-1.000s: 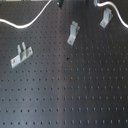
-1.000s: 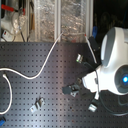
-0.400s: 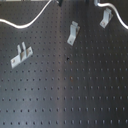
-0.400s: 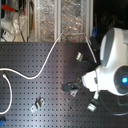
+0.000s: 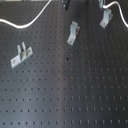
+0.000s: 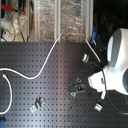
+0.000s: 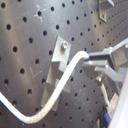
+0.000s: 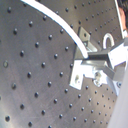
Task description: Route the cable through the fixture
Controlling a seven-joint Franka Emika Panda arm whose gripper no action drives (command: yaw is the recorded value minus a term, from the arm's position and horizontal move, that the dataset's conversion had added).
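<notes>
The white cable (image 7: 47, 102) runs up across the black perforated board into my gripper (image 7: 88, 59), which is shut on it partway along. In the second wrist view the cable (image 8: 62, 24) enters the gripper (image 8: 83, 57) the same way. A small metal bracket (image 7: 59, 56) stands on the board right behind the held part, and the cable passes in front of it. In both exterior views the cable (image 6: 44, 64) snakes from the left toward the board's far edge (image 5: 31, 21). I cannot make out the gripper clearly in either exterior view.
Three brackets stand in a diagonal row in the first exterior view (image 5: 20, 55), (image 5: 73, 33), (image 5: 105, 19). The white arm body (image 6: 116, 60) fills the second exterior view's right. Shelves with clutter (image 6: 60, 17) sit beyond the board.
</notes>
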